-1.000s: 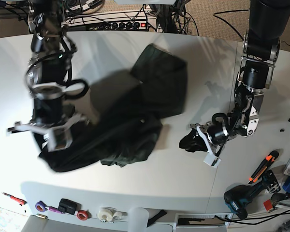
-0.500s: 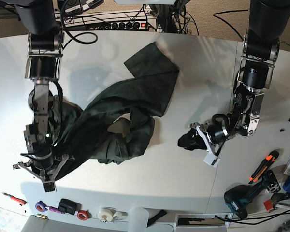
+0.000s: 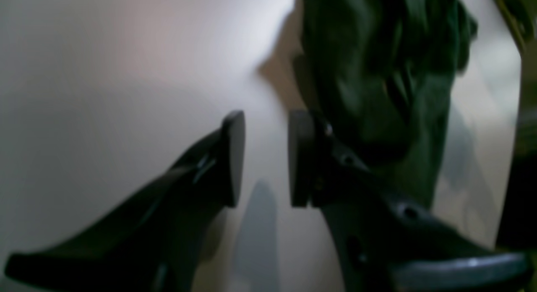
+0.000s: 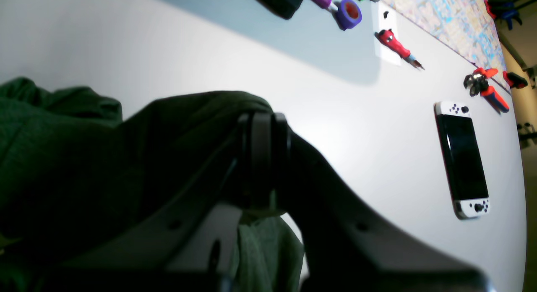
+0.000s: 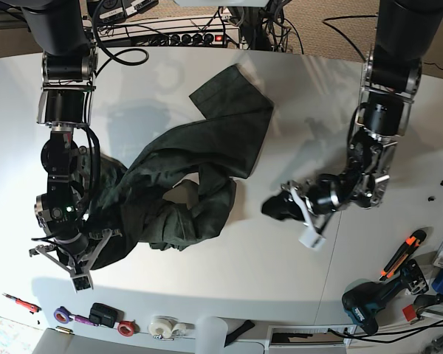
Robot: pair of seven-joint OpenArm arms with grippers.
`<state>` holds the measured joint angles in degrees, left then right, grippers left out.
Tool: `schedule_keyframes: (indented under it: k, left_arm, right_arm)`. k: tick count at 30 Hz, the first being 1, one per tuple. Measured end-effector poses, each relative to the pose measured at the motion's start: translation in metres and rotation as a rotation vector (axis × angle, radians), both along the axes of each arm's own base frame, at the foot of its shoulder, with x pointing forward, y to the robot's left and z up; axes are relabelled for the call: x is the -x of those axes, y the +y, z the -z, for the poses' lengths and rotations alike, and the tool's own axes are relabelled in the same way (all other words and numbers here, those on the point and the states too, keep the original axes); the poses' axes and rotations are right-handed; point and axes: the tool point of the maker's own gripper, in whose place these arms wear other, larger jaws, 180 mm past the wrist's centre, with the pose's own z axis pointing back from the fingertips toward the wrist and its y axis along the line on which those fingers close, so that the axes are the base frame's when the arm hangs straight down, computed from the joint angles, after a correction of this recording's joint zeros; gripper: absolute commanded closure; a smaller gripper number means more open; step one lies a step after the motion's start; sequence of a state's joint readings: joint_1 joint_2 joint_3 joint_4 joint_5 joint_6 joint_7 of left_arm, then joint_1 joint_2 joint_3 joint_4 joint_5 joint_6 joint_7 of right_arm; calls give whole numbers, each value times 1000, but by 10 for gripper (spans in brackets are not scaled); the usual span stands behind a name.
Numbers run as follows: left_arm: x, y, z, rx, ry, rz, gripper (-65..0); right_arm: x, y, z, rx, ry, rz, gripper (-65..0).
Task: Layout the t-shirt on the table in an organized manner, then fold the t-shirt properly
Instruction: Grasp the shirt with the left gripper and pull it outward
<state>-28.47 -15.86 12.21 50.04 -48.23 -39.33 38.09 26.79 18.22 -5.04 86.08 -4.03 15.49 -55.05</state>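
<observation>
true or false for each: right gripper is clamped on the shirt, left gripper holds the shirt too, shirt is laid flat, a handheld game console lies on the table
1. The right gripper is shut on the t-shirt. True.
2. The left gripper also holds the t-shirt. False: its jaws stand apart with nothing between them, beside the cloth.
3. The t-shirt lies flat and spread out. False: it is bunched and twisted on the table.
4. A handheld game console lies on the table. True, seen in the right wrist view.
</observation>
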Motion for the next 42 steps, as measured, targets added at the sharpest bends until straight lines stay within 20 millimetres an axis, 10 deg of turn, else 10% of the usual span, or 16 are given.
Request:
schedule_keyframes:
  k: [12, 28, 34, 42]
  left_arm:
    - [84, 9, -12, -160, 184, 431, -273]
    - [117, -5, 24, -93, 206, 372, -272]
    - [125, -38, 23, -76, 206, 433, -270]
    - [127, -58, 27, -83, 186, 449, 0]
  right_arm:
    - [2, 2, 5, -3, -2, -11, 0]
    - [2, 3, 6, -9, 1, -12, 0]
    - [2, 2, 6, -7, 2, -11, 0]
    - [2, 2, 6, -7, 2, -10, 0]
